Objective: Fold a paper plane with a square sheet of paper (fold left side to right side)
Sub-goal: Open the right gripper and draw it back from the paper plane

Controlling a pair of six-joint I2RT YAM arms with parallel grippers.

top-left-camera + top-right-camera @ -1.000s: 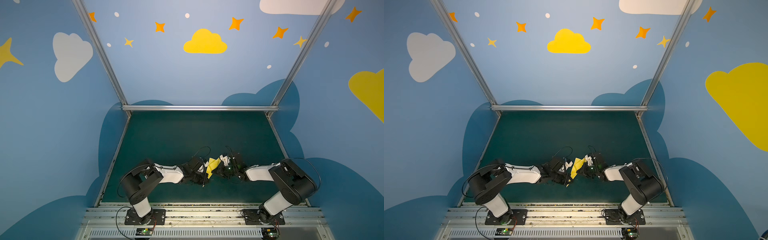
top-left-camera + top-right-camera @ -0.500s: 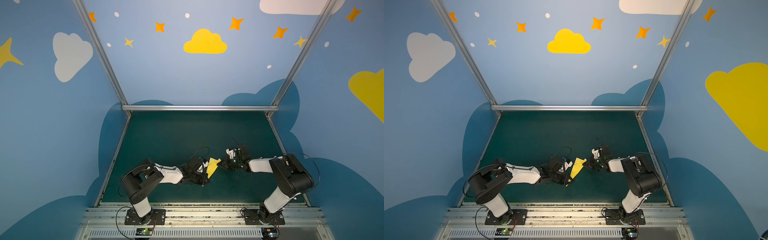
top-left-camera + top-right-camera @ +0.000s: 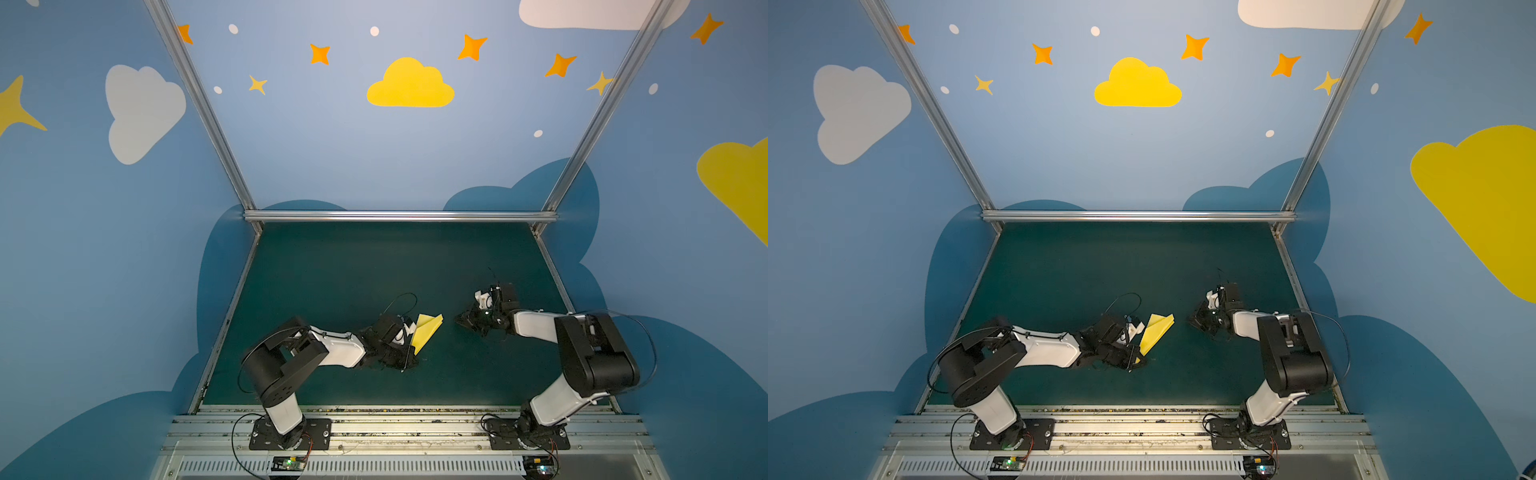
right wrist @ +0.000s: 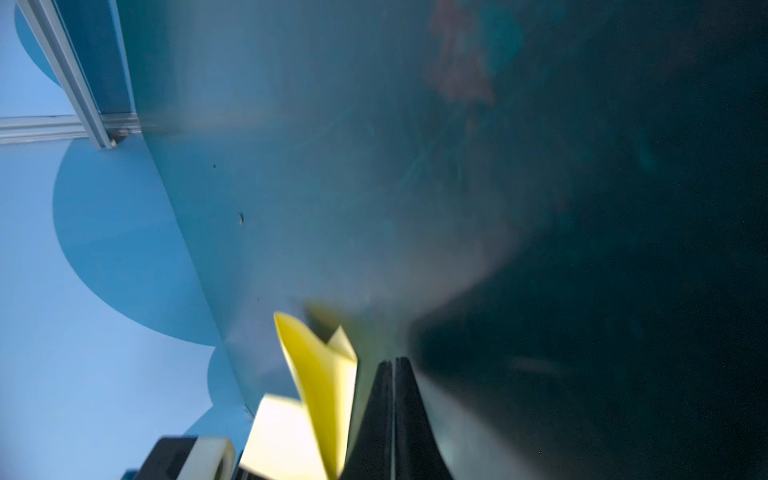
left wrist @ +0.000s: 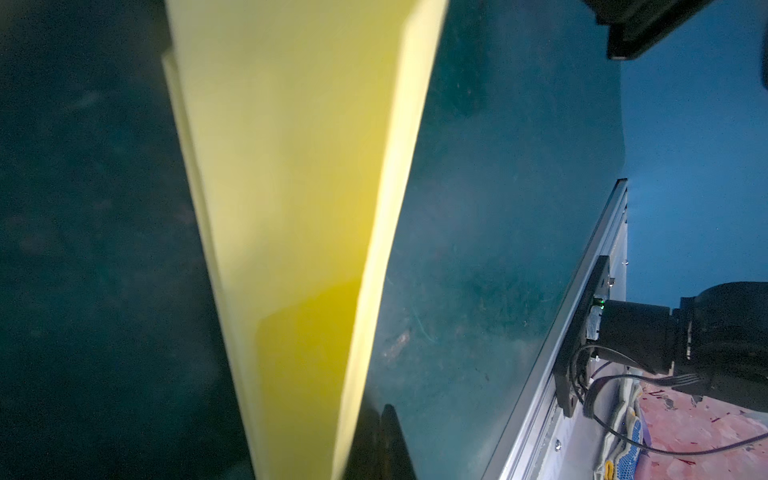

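Plane [image 3: 428,333], pale yellow, folded to a slim dart with a lengthwise crease and layered wings. Held by its narrow end in left claw [image 3: 409,352], closed tight on the paper, nothing else in the grip. Fans out from that pinch to a broad tail pointing away from the arm. Green desk [image 3: 374,266] beneath the plane; whether the tail touches it, cannot tell.

Right claw [image 3: 459,320] just past the plane's tail, near but apart, a strip of bare desk between. Pressed fully closed, holding nothing.

Same in both top views: plane [image 3: 1156,332] caught at its point by left claw [image 3: 1133,358], right claw [image 3: 1192,319] off the tail end, not touching.

Left wrist view: plane [image 5: 299,199] filling the middle as a long yellow wedge, narrowing toward the grip, a layered edge along one side. One black finger [image 5: 390,453] beside the narrow end, the other hidden by the paper. Right arm base [image 5: 640,328] well beyond the plane, at the desk's edge.

Right wrist view: two black fingers [image 4: 380,415] shut flat against each other, no gap. Plane [image 4: 320,386] just beside them, blurred, wings curling open, clear of both fingers. Blue wall [image 4: 62,332] behind the plane, a darker painted cloud on it.
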